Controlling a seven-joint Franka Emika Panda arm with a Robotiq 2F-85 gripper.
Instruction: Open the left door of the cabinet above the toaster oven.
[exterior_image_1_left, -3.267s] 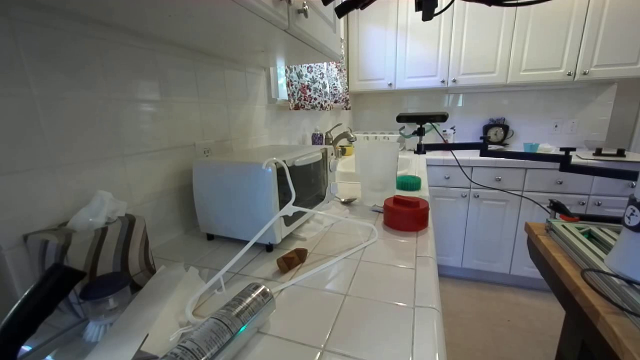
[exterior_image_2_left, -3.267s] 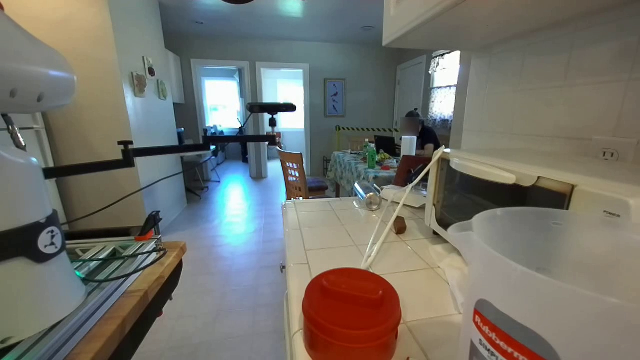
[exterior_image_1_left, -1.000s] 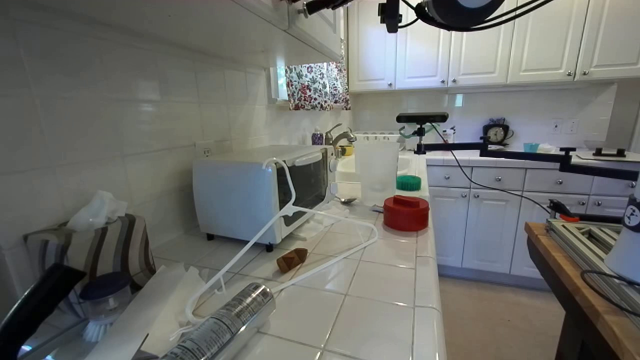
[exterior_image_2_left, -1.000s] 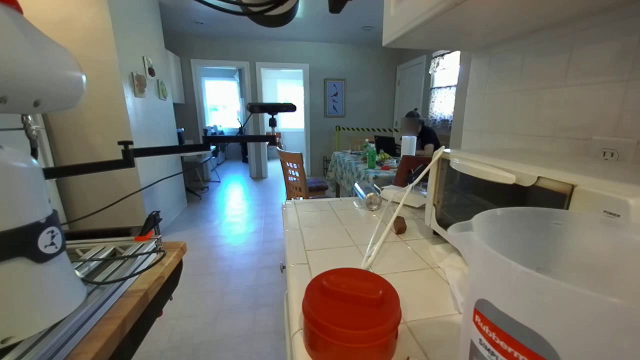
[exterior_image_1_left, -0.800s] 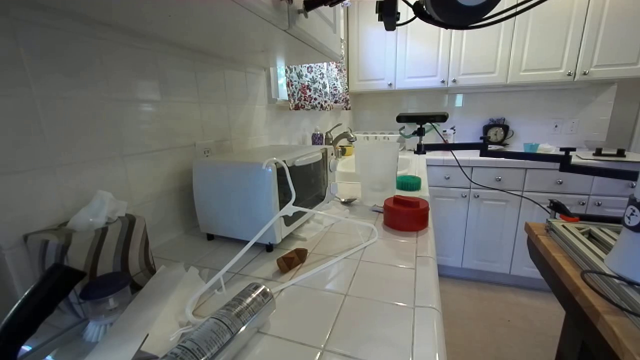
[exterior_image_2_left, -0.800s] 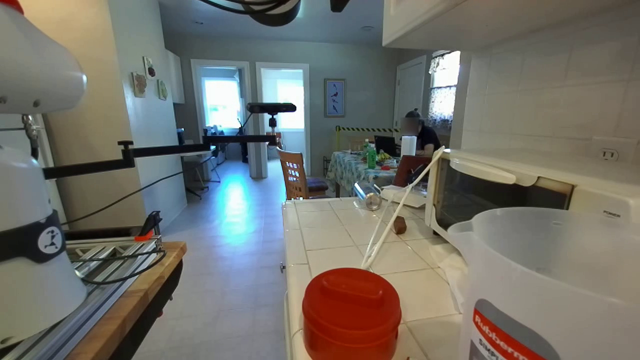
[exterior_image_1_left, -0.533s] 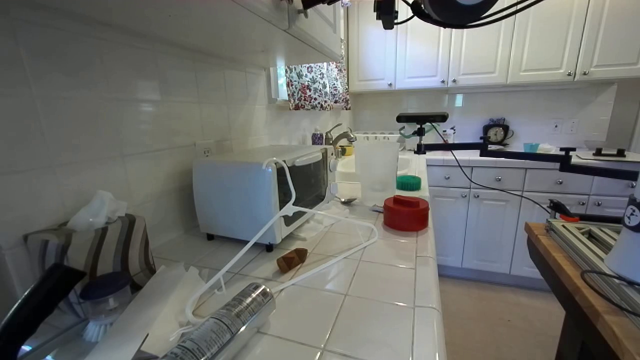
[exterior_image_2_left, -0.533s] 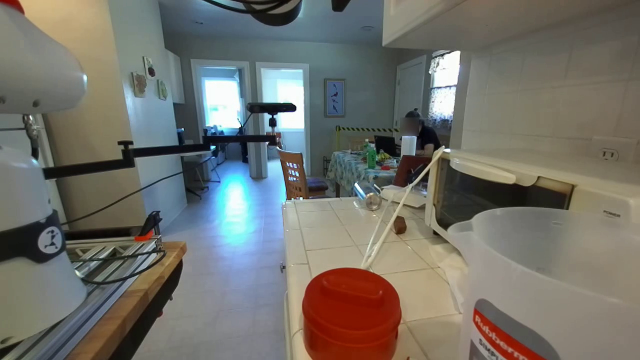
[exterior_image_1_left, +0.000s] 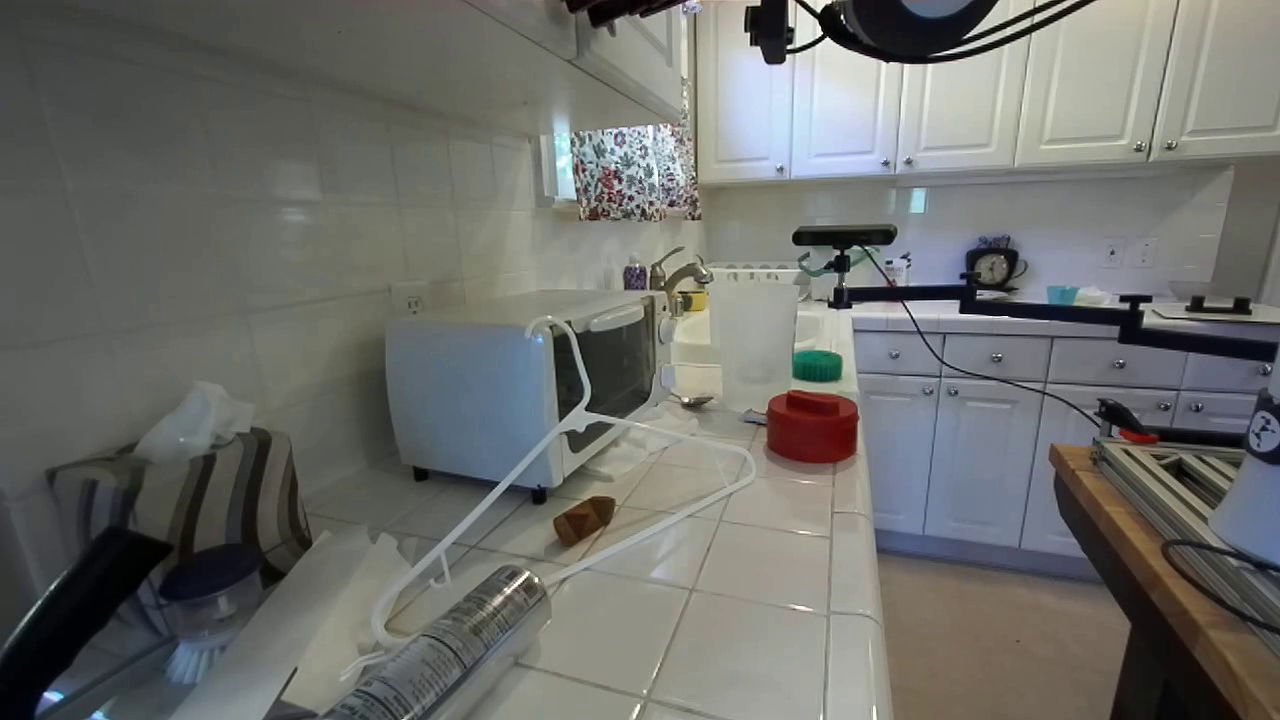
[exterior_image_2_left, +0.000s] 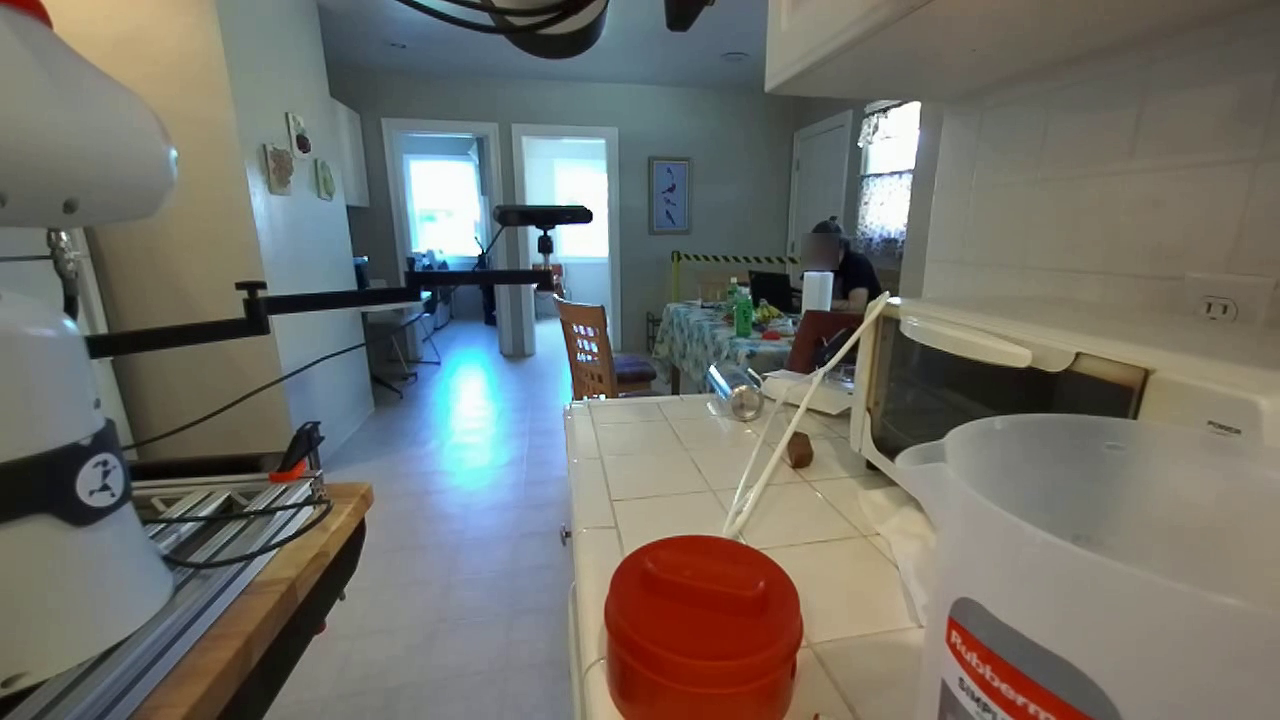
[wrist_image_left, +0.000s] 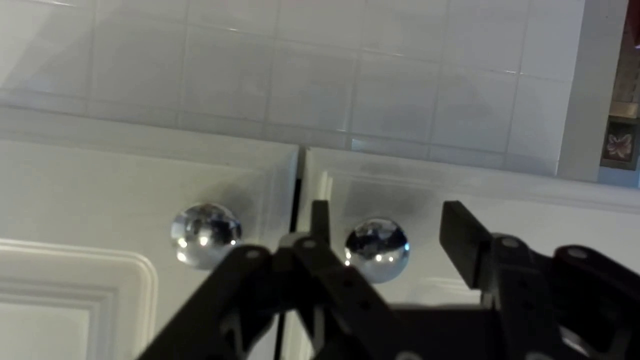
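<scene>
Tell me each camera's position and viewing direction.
Exterior view: near a silver cylindrical can, facing white panelled cabinets; robot's white base shows.
Exterior view: behind a translucent plastic pitcher, facing a cloth-covered table; base and white arm show.
Wrist view: behind the black hand, facing white panelled doors.
Both exterior views share the white toaster oven.

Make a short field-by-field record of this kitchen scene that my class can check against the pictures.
Hand: open, standing either side of a round knob, not gripping it
Door bearing that knob: shut, not yet opened
Second knob: outside the hand
Cabinet: above the toaster oven
On the counter: red container, white hanger tilted up beside the oven, silver can on its side
</scene>
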